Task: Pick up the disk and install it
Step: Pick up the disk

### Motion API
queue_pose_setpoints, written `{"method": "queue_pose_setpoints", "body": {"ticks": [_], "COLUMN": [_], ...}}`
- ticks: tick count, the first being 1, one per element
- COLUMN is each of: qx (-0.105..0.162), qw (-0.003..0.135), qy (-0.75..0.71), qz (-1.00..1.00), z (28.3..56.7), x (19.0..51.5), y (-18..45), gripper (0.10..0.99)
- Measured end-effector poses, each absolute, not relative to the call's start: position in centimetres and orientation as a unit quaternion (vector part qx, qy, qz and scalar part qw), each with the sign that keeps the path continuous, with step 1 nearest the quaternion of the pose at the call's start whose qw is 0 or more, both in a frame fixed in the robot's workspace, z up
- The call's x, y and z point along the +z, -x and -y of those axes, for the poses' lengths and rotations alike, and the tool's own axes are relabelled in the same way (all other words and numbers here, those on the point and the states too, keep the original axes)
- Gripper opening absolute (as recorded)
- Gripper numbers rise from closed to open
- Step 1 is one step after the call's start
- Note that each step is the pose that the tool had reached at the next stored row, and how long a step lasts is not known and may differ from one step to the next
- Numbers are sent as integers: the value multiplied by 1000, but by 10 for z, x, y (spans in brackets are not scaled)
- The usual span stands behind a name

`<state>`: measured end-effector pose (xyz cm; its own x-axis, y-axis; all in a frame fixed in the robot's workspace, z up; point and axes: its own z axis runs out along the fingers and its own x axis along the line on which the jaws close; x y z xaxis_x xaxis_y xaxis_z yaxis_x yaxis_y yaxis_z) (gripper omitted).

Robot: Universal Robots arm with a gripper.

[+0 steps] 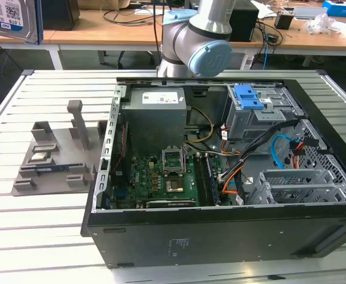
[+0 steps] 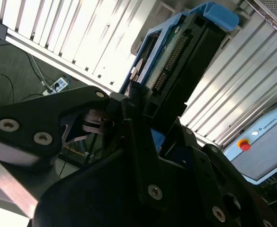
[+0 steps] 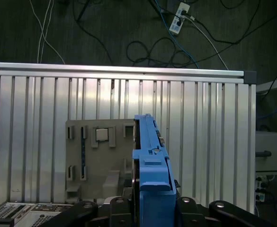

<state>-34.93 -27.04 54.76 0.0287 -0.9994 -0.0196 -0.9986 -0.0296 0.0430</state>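
The disk (image 3: 150, 161) is seen edge-on in the first wrist view, a blue carrier bracket framing its silver body. My gripper (image 3: 150, 208) is shut on it, with black fingers (image 3: 81, 210) clamping both sides. In the second wrist view the disk (image 2: 176, 56) sticks out past the gripper (image 2: 138, 111), its connector edge and blue tab showing. In the exterior view the disk (image 1: 10, 18) hangs high at the far upper left, label side showing, well above the table and away from the open computer case (image 1: 220, 231).
The case holds a grey power-supply box (image 1: 155, 112), a motherboard (image 1: 161, 177), drive cages with a blue latch (image 1: 246, 97) and loose cables. A grey parts fixture (image 1: 54, 154) lies on the slatted aluminium table (image 1: 19, 231) at the exterior view's left, beneath the held disk. The arm's base (image 1: 196, 41) stands behind the case.
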Motion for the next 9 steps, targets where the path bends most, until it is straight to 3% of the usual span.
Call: {"method": "queue_pose_setpoints", "body": {"ticks": [9], "qx": [-22], "qw": [9], "qy": [-717], "qz": [697], "z": [270], "x": [562], "y": [349], "gripper": [365]}}
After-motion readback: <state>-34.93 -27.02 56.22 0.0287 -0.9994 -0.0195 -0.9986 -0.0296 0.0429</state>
